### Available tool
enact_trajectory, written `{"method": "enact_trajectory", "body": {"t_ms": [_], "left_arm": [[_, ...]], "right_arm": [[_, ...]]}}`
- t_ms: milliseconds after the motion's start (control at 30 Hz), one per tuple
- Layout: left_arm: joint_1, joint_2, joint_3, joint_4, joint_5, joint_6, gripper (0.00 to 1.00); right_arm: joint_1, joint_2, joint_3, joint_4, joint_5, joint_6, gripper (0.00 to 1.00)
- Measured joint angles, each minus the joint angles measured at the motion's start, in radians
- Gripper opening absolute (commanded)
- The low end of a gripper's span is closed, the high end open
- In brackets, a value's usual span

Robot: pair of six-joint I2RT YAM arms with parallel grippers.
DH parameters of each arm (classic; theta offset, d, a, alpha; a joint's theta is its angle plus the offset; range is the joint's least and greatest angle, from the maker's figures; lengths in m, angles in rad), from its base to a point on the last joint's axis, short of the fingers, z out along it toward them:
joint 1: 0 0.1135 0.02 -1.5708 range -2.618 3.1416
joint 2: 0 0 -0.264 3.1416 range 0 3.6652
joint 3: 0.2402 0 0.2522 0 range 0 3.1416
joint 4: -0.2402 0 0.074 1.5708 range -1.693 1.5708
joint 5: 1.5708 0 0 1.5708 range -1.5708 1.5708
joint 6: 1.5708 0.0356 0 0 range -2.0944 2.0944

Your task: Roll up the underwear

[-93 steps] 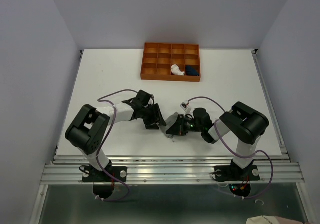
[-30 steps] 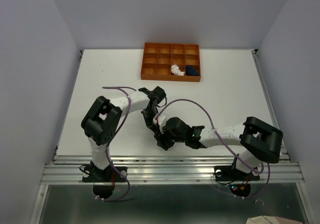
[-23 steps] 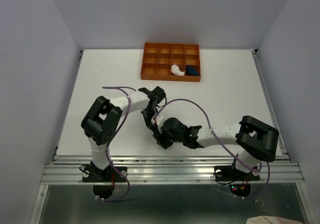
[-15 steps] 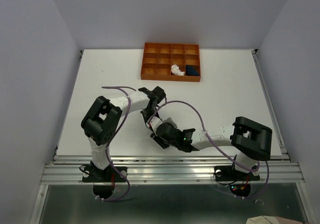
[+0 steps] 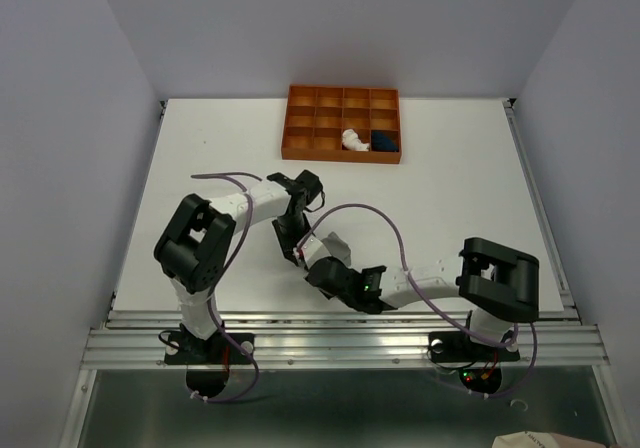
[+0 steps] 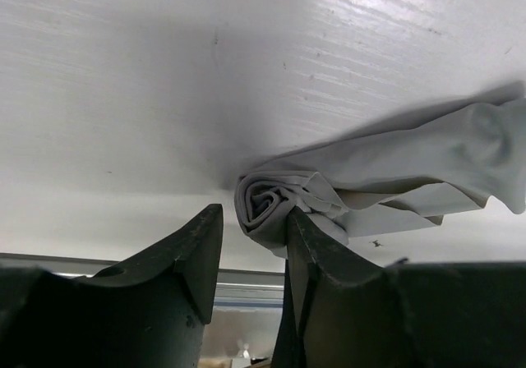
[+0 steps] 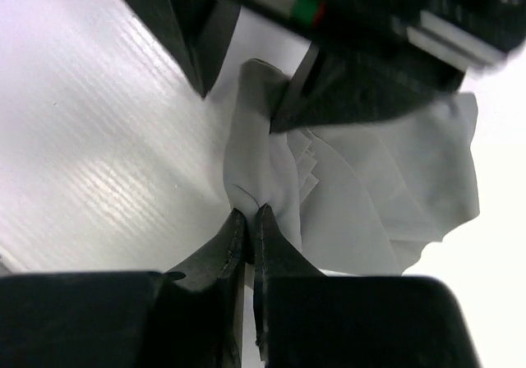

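Note:
The grey underwear [image 6: 411, 158] lies on the white table, one end wound into a tight roll [image 6: 267, 204]. My left gripper [image 6: 253, 224] is open, and the roll end rests against its right finger [image 6: 308, 245]. My right gripper [image 7: 251, 213] is shut on a fold of the same grey cloth [image 7: 370, 179]. In the top view both grippers meet near the table's front, left [image 5: 292, 246] and right [image 5: 316, 268], and hide part of the cloth. The pale pink-white garment [image 5: 353, 140] and the navy one [image 5: 385, 141] sit in compartments of the orange tray [image 5: 300, 148].
The tray stands at the back middle of the table. The table's front edge and metal rail [image 5: 340, 320] run just in front of the grippers. The left gripper's fingers [image 7: 193, 39] show at the top of the right wrist view.
The right arm has swung slightly left, its gripper sliding left beside the left gripper. The left gripper has shifted slightly left. Three seconds ago the grippers stood apart beside the cloth.

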Motion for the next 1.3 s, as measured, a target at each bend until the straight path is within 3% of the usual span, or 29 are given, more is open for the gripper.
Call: {"method": "enact_trajectory", "body": {"t_ms": [200, 367, 567, 967, 1300], "left_arm": [[0.041, -0.049, 0.0, -0.007, -0.039, 0.0, 0.61], [0.087, -0.117, -0.015, -0.006, -0.067, -0.002, 0.63], [0.11, -0.161, -0.024, 0.032, -0.071, 0.006, 0.63], [0.103, -0.241, -0.203, 0.28, 0.078, 0.053, 0.68], [0.063, -0.22, -0.279, 0.476, 0.211, 0.047, 0.68]], "right_arm": [[-0.076, -0.095, -0.13, 0.136, -0.194, 0.055, 0.01], [-0.214, -0.141, -0.234, 0.272, -0.452, 0.134, 0.01], [-0.315, -0.142, -0.284, 0.367, -0.647, 0.2, 0.01], [-0.518, -0.025, -0.355, 0.612, -0.929, 0.406, 0.01], [-0.592, 0.079, -0.358, 0.74, -1.073, 0.503, 0.01]]}}
